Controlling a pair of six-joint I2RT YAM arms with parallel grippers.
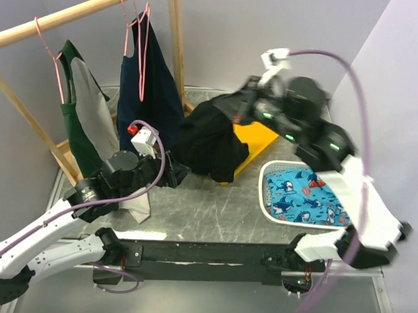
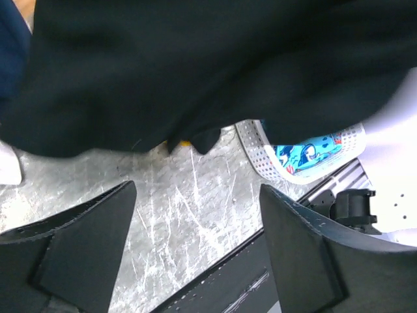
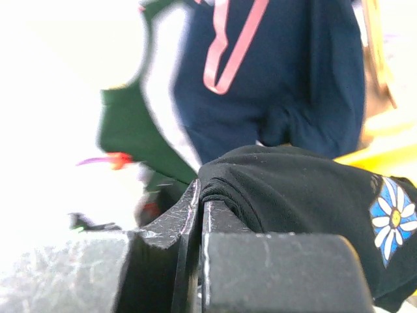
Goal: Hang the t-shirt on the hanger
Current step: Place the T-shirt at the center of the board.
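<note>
From above, the right gripper point(image 1: 240, 111) holds the t-shirt point(image 1: 208, 144) up over the middle of the desk point(image 1: 213, 212), toward its far edge. The cloth hangs in a bunch. The left gripper point(image 1: 175, 174) sits just beside the shirt's lower left fold. The hanger point(image 1: 142, 53) hangs from the wooden rail point(image 1: 83, 12) at the far left corner. It seems to hang free in front of the navy shirt point(image 1: 160, 92), though the view is too coarse to be sure. A green-and-grey shirt point(image 1: 82, 116) hangs further left. A yellow board point(image 1: 257, 139) lies behind the t-shirt, and a white basket point(image 1: 264, 193) stands by the right edge.

The left wrist view shows the left fingers point(image 2: 85, 241) spread apart with nothing between them. The black cloth hangs above them, over the grey, marbled desk top. That surface looks slick, so cloth would probably slide on it rather than catch.

In the right wrist view the right jaws are pressed together on a thick fold of the t-shirt. The daisy print point(image 3: 394, 218) shows at the right, and the hanger lies beyond, well apart.

The shirt is lifted but not yet spread. To do this step well, the left gripper should probably pinch the collar or the far shoulder so that the neck opens. Only then should the shirt go toward the hanger. Room is tight at the rail, and the hanging shirts could snag.
</note>
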